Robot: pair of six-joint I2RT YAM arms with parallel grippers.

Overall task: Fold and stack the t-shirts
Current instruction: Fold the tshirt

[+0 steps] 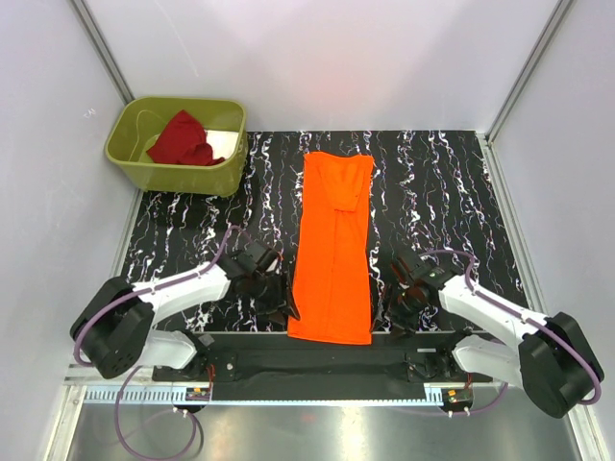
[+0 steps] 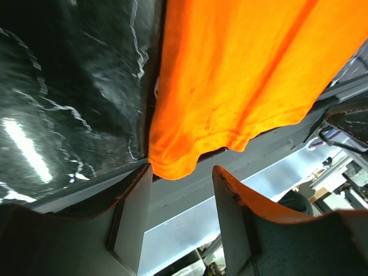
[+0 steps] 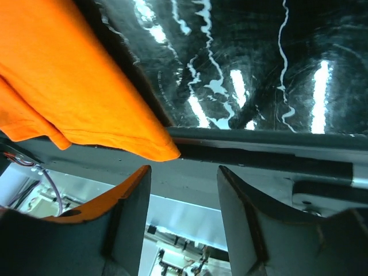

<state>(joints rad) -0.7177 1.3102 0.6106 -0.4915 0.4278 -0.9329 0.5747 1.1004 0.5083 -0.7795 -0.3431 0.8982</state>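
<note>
2 grippers flank the near end of the orange t-shirt (image 1: 336, 245). It lies on the table (image 1: 442, 192), folded into a long narrow strip running away from the arms, with its near hem at the table's front edge. The left gripper (image 1: 281, 305) sits low, just beside the strip's near left corner. Its jaws stand apart with nothing between them. In the left wrist view the cloth's corner hangs just past the tip of 1 finger (image 2: 131, 213), though whether they touch cannot be told. The right gripper (image 1: 392, 313) sits just beside the near right corner, jaws likewise apart and holding nothing. In the right wrist view the hem's corner lies close ahead of its fingers (image 3: 129, 210), over the table's edge. The dark red t-shirt (image 1: 184, 141) lies crumpled in the olive-green bin (image 1: 192, 181) at the far left.
</note>
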